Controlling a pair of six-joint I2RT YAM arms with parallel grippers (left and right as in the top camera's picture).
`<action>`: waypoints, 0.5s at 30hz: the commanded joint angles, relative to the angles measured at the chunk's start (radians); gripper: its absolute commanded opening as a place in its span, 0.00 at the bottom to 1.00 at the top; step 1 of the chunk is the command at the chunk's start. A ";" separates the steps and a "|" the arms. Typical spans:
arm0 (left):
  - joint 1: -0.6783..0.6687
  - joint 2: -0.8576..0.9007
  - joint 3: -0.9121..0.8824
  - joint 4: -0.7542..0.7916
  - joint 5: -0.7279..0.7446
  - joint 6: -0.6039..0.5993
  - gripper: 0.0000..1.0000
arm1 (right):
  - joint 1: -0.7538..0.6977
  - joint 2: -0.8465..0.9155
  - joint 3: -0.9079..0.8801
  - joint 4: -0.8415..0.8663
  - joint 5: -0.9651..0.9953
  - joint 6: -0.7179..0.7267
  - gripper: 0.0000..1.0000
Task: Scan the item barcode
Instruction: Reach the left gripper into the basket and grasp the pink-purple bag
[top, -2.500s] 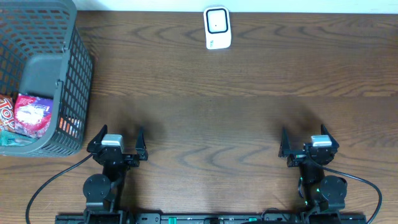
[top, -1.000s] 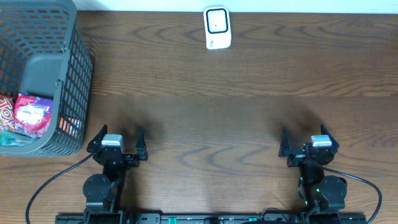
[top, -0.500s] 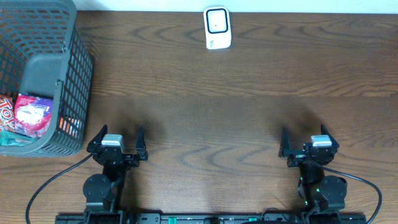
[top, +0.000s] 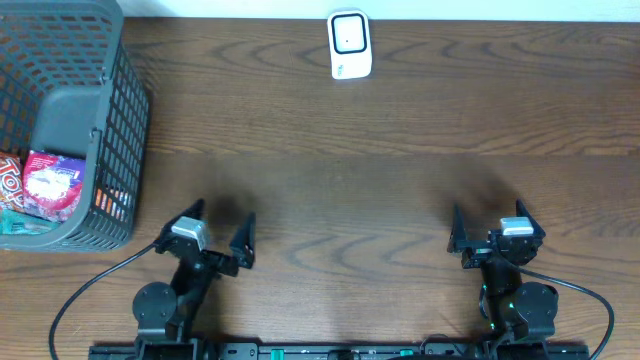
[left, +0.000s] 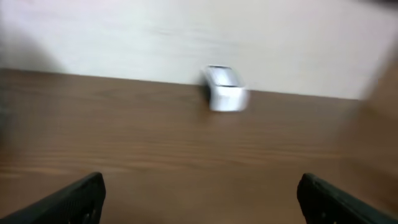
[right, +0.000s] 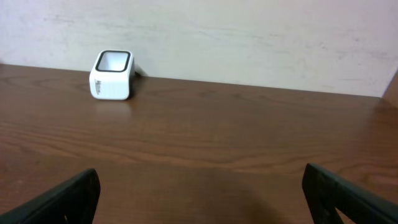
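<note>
The left hand (top: 220, 222) and right hand (top: 489, 222) are held wide open, empty; a scanner (top: 350, 44) is set top-centre on the wooden tabletop (top: 400, 150).

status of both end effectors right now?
Left end effector: open, holding nothing.
Right end effector: open, holding nothing.

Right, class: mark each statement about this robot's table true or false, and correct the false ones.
1. The white scanner stands at the far edge of the table. True.
2. The left gripper holds a packet. False: it is open and empty.
3. The snack packets lie inside the grey basket. True.
4. The basket is on the robot's right side. False: it is on its left.
5. The right gripper is open with nothing between its fingers. True.
</note>
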 joint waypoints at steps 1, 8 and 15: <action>0.002 -0.008 -0.009 0.092 0.222 -0.189 0.98 | 0.000 -0.007 -0.002 -0.004 0.008 -0.009 0.99; 0.002 -0.003 0.076 0.496 0.100 -0.228 0.98 | 0.000 -0.007 -0.002 -0.004 0.008 -0.009 0.99; 0.003 0.278 0.488 0.172 -0.157 -0.053 0.98 | 0.000 -0.007 -0.002 -0.004 0.008 -0.009 0.99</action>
